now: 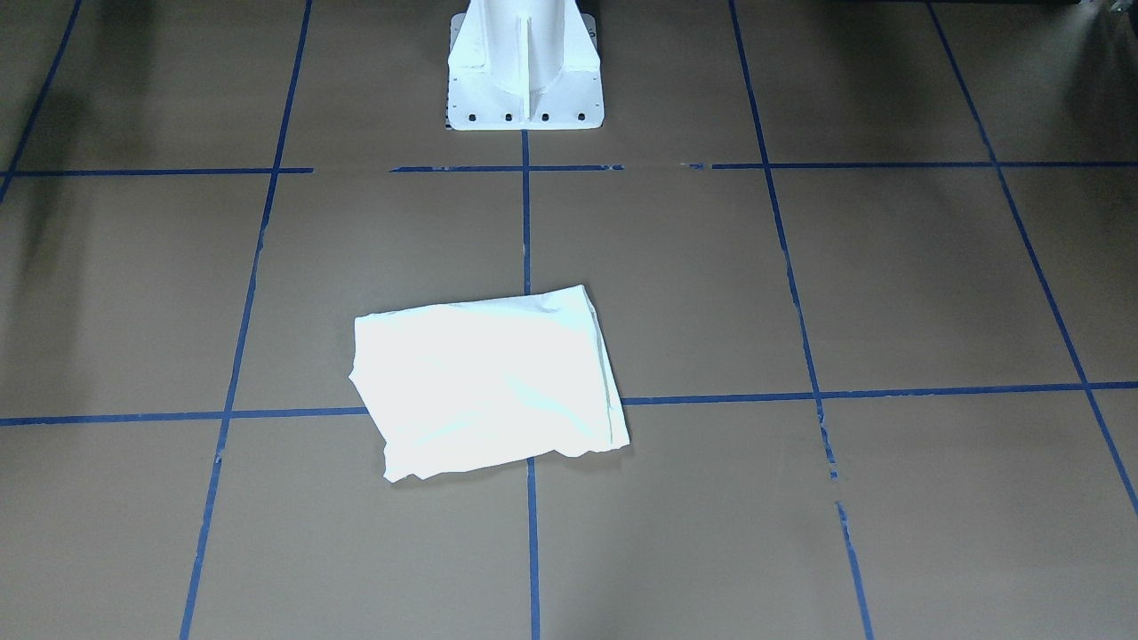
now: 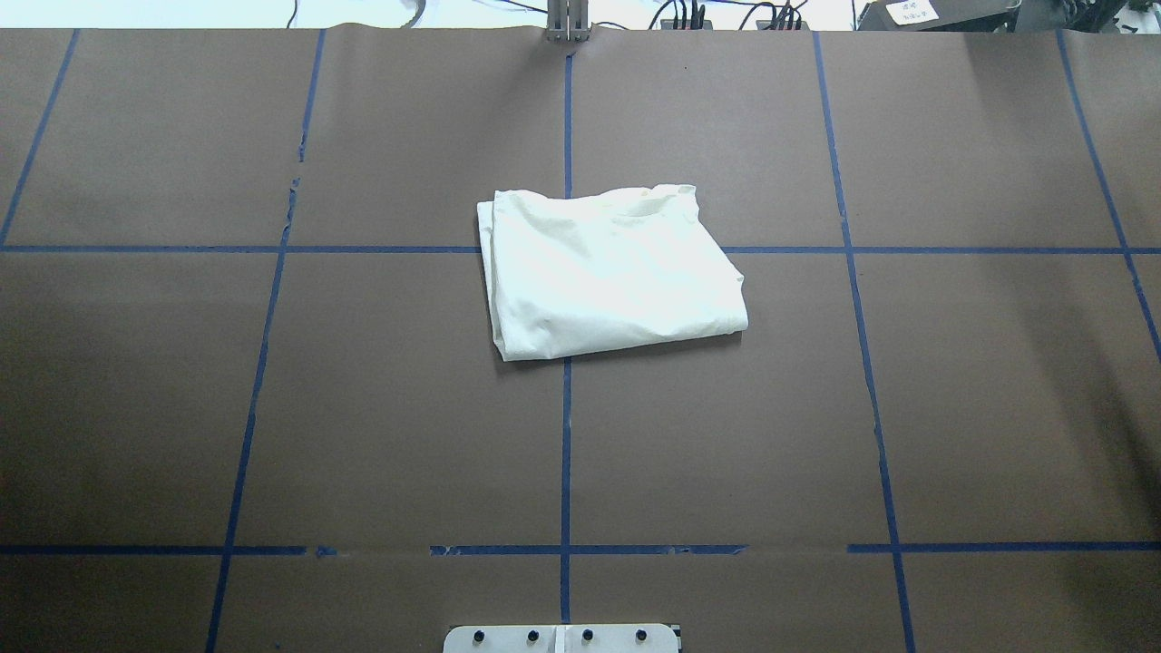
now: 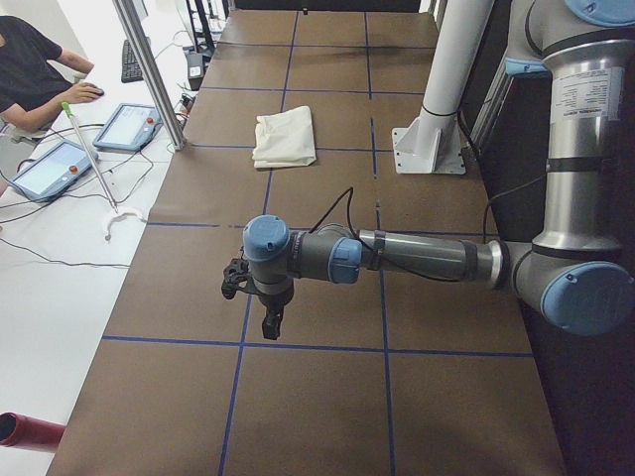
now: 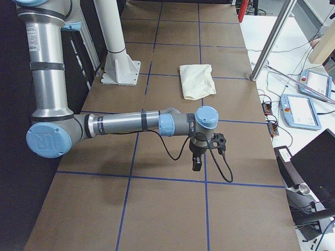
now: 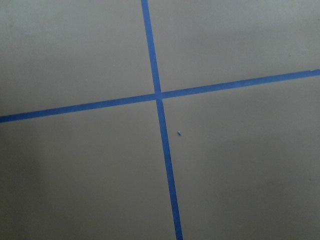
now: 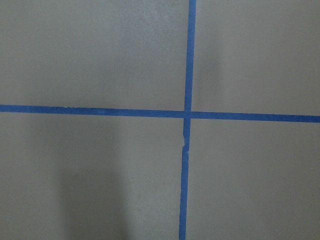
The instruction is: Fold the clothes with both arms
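Surface: brown table [image 2: 381, 435], ruled into big squares by blue tape [image 2: 565, 453].
Robot's edge: a white pedestal [image 1: 524, 71] is bolted at the middle of that edge.
Left end: the left arm [image 3: 417, 258] lies stretched out level above the table. Its left gripper [image 3: 270, 325] points straight down and hangs clear of the surface near a tape crossing. Its wrist camera sees only bare brown and that crossing.
Left jaws: too small and side-on from where I stand, so I cannot tell whether they are spread or pressed together.
Right end: the right arm [image 4: 125, 123] mirrors that pose. The right gripper [image 4: 197, 165] points down above a tape crossing, off the table.
Right jaws: I cannot tell here either.
Middle: the shirt [image 2: 608, 272] lies flat, closer to the operators' edge than to the pedestal. It is folded into a rough rectangle, plain pale side up, astride the centre tape line and a cross line, well apart from both grippers.
Beyond the far edge: a white bench [image 3: 60, 258] carries tablets [image 3: 126, 126]. A person [image 3: 30, 59] in a dark top sits there.
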Robot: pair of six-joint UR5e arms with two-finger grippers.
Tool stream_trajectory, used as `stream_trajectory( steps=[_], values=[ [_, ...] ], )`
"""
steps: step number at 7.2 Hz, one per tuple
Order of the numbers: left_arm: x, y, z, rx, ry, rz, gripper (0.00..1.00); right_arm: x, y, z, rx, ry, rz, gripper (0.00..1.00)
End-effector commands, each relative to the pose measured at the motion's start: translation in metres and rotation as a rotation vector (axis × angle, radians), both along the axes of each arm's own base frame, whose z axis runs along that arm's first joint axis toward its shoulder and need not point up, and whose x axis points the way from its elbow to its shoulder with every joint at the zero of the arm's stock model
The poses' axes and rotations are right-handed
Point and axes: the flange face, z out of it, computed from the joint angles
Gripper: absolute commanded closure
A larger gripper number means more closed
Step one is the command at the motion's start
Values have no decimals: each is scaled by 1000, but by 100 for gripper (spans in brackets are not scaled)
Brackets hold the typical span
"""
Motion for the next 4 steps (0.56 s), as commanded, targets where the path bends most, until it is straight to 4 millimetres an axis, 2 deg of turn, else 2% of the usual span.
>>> stream_trajectory(
  steps=[1,4],
  values=[
    [0,0,0,-1,0,-1,0,0,1,1,1,-3,0,0],
    [1,0,3,-9,0,0,0,0,6,3,8,-3,-13,0]
  ],
)
